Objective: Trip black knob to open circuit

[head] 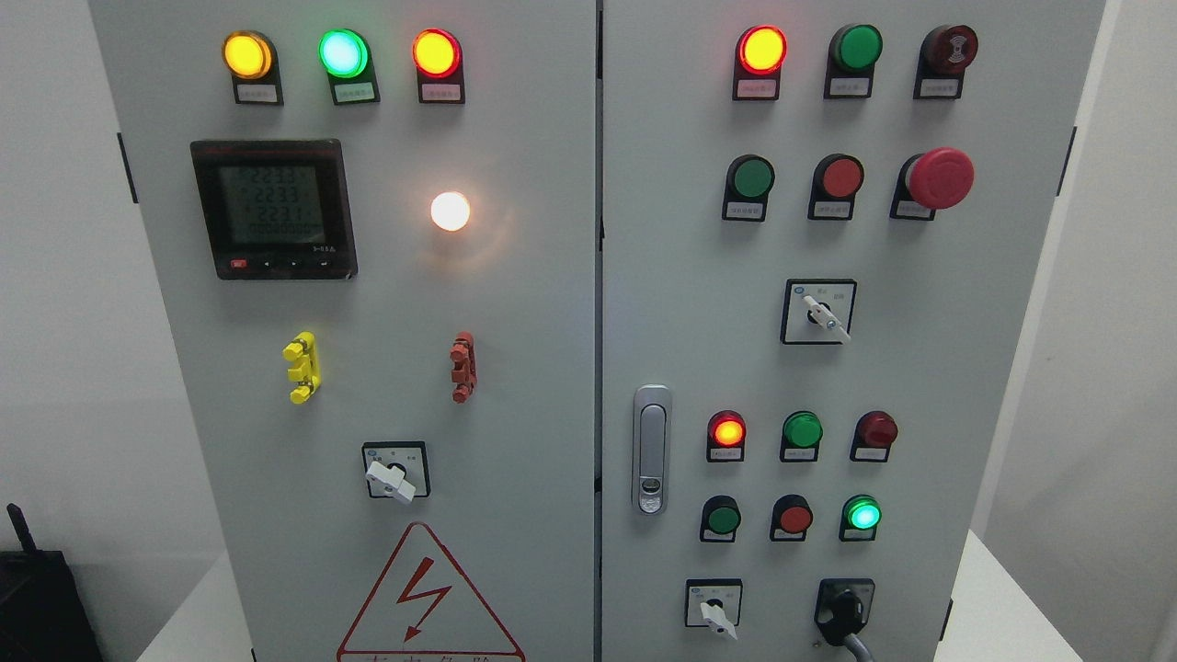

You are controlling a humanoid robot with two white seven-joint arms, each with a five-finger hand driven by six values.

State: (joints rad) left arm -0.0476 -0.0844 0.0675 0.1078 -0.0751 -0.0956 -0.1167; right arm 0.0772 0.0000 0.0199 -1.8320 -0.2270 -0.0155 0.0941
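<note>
Nothing of the robot's own body shows in the head view. No arm, hand or finger comes in from the lower edge or from either side, so its colours, shapes, cables, screws and markings cannot be told from this moment.
</note>
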